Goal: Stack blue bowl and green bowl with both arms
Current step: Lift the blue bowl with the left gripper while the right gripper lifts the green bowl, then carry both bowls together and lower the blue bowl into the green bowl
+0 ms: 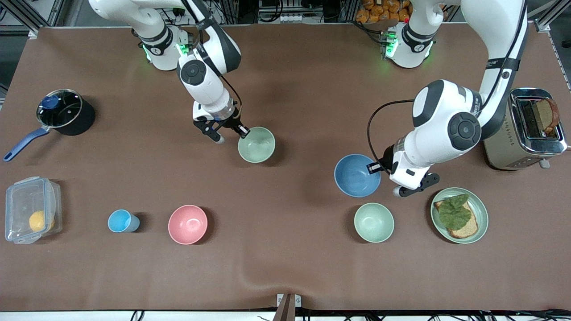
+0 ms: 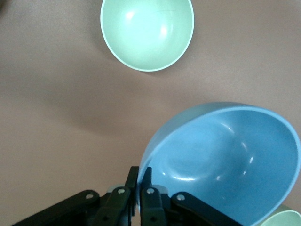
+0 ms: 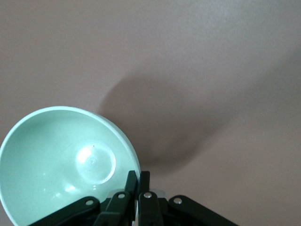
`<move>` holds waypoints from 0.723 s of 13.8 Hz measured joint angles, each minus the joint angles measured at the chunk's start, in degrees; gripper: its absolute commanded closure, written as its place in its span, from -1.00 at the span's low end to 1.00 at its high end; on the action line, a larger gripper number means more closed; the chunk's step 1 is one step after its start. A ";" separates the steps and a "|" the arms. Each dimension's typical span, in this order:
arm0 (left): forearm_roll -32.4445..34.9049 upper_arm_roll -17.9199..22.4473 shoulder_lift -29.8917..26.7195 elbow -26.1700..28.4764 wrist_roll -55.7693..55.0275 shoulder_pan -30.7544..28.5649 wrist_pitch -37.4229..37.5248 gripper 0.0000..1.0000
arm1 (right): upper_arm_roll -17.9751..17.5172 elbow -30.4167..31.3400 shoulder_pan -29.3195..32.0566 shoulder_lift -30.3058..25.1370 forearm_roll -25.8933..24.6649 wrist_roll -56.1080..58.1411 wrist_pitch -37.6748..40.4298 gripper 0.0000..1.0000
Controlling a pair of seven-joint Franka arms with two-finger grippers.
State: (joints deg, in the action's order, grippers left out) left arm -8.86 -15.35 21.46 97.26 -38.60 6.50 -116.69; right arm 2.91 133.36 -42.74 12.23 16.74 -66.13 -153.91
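Two bowls are being gripped at once, each by its rim. The blue bowl (image 1: 357, 175) is hanging tilted in the left gripper (image 1: 374, 168), whose fingers (image 2: 146, 188) are pinching its edge; it is up over the table (image 1: 294, 84), above bare cloth beside the mint-green bowl (image 1: 374, 222) standing on the table. The green bowl (image 1: 256, 144) is being held toward the right arm's end from the blue bowl, with the right gripper (image 1: 243, 131) pressed onto its rim. Near the blue bowl, toward the left arm's end, a green plate (image 1: 483, 209) is carrying bread (image 1: 466, 226) and a leaf (image 1: 455, 212).
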 measured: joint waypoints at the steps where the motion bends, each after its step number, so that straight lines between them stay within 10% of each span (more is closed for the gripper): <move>1: 0.00 0.01 0.11 -0.11 0.00 -0.01 -0.01 1.00 | 0.00 0.00 -0.42 0.28 0.00 -0.56 -0.12 1.00; 10: 0.00 0.04 1.64 -0.24 0.00 0.08 -0.31 1.00 | -0.01 1.34 -2.99 3.53 -0.02 -3.01 -6.52 1.00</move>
State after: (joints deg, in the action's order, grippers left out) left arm -8.86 -15.32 23.10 97.02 -38.60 6.58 -117.00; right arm 2.91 134.71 -45.73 15.76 16.72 -69.14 -160.43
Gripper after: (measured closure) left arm 0.947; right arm 0.965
